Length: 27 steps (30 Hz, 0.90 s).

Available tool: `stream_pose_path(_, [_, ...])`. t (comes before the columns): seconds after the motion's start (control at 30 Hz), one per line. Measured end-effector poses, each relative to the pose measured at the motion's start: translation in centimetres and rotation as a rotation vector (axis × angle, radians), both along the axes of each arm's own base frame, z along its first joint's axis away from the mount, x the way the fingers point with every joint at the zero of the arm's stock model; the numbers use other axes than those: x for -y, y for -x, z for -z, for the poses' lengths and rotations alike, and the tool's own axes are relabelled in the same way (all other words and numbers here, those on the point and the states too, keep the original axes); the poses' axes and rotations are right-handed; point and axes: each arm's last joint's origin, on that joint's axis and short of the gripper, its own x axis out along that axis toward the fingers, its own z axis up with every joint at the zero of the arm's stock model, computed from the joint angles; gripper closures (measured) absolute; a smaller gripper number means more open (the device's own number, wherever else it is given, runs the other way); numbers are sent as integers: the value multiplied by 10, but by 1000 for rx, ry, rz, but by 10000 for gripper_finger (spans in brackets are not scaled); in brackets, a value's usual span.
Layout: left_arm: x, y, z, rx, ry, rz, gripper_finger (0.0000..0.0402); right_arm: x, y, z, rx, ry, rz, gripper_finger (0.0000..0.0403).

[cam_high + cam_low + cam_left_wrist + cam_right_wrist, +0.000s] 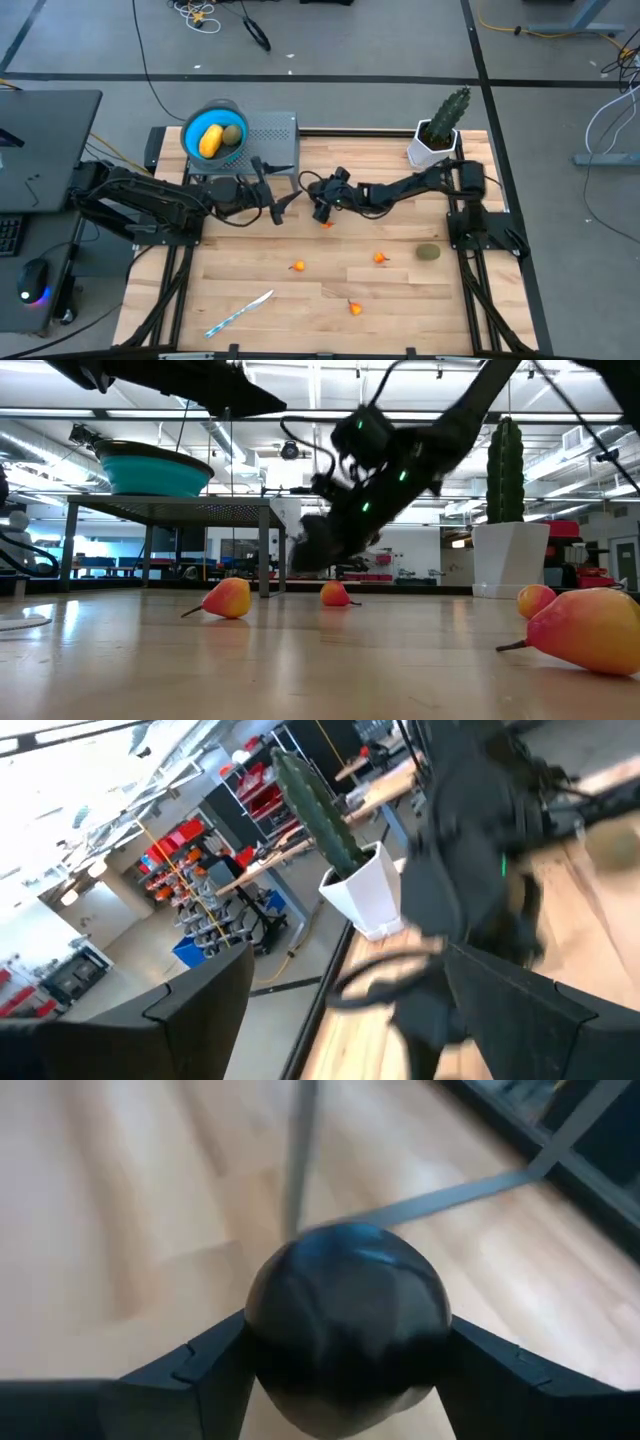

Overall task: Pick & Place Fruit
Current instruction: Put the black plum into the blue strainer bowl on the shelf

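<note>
My right gripper (322, 207) hangs over the middle of the table, shut on a small black ball (345, 1325). A blue bowl (190, 140) on a grey raised stand at the far left holds a yellow-orange oblong fruit (210, 139) and an olive oval (232, 135). Another olive oval (428, 252) lies on the table at the right. Tiny orange-red pieces (298, 266) (380, 257) (355, 307) lie scattered, and one (326, 224) is just below my right gripper. My left gripper (275, 197) waits open beside the stand, holding nothing. My right gripper pinches the black ball between its two fingers (200, 1370), one on each opposite side (262, 1342) of the ball. The fingers slant down from the table's right. The ball is lifted clear of the wooden table.
A green cactus in a white pot (440, 130) stands at the far right. A slim white-and-blue knife-like stick (240, 312) lies near the front left. The grey stand's legs (268, 550) rise from the table's far left.
</note>
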Motion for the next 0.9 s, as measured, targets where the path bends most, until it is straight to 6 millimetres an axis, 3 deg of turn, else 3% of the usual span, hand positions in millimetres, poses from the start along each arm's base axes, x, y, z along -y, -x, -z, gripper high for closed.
stream_pose_path(0.23, [6,0,1,-58,-103,52,65,-23,31,-56,-65,-172,-77,137])
stream_pose_path(0.5, [23,-9,14,-154,-234,259,65,-34,49,-122,154,-213,-233,137])
stream_pose_path(0.7, [26,-20,20,-164,-388,215,65,-38,49,-131,224,-273,-327,137])
stream_pose_path(0.9, [28,-30,32,-184,-423,261,58,-44,48,-131,223,-277,-342,137])
